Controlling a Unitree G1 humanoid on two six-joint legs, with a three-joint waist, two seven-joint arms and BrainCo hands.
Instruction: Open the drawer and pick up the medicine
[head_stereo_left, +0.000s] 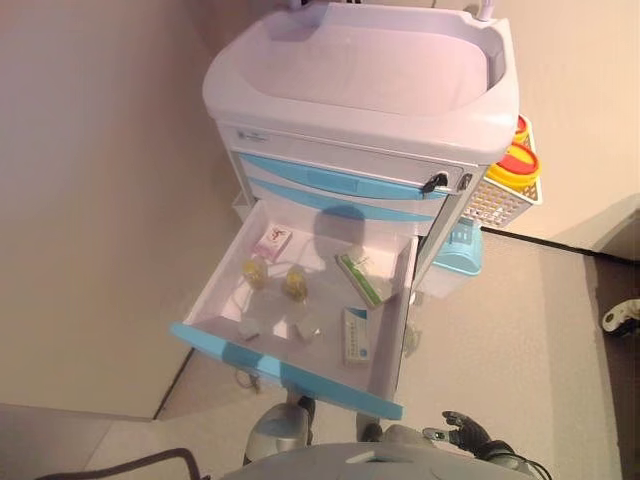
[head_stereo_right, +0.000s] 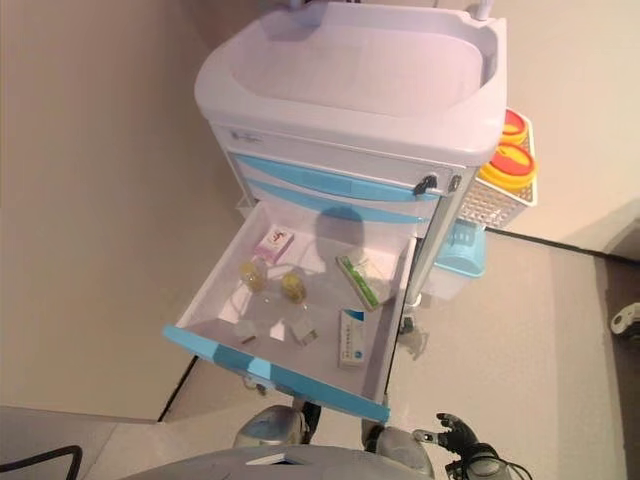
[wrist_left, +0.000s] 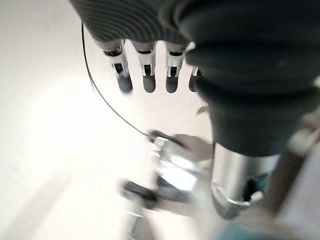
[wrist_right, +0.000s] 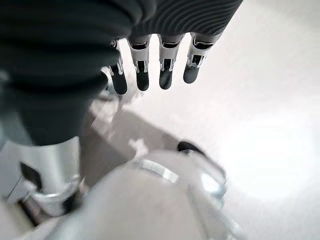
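Note:
The white cart's lower drawer (head_stereo_left: 288, 372) with a blue front stands pulled out. In it lie a pink-and-white box (head_stereo_left: 272, 239), a green-and-white box (head_stereo_left: 362, 278), a blue-and-white box (head_stereo_left: 357, 335), two small yellow bottles (head_stereo_left: 254, 272) (head_stereo_left: 295, 282) and two small white items (head_stereo_left: 305, 330). My right hand (head_stereo_left: 468, 430) hangs low, below and to the right of the drawer front; in the right wrist view its fingers (wrist_right: 165, 70) are straight over the floor and hold nothing. My left hand (wrist_left: 145, 70) shows only in the left wrist view, fingers straight and empty, away from the drawer.
The cart has a deep white top tray (head_stereo_left: 360, 60) and two closed blue-handled drawers (head_stereo_left: 330, 180) above the open one. A white basket (head_stereo_left: 505, 195) with yellow-and-red containers and a light blue bin (head_stereo_left: 460, 250) hang on its right side. A wall runs along the left.

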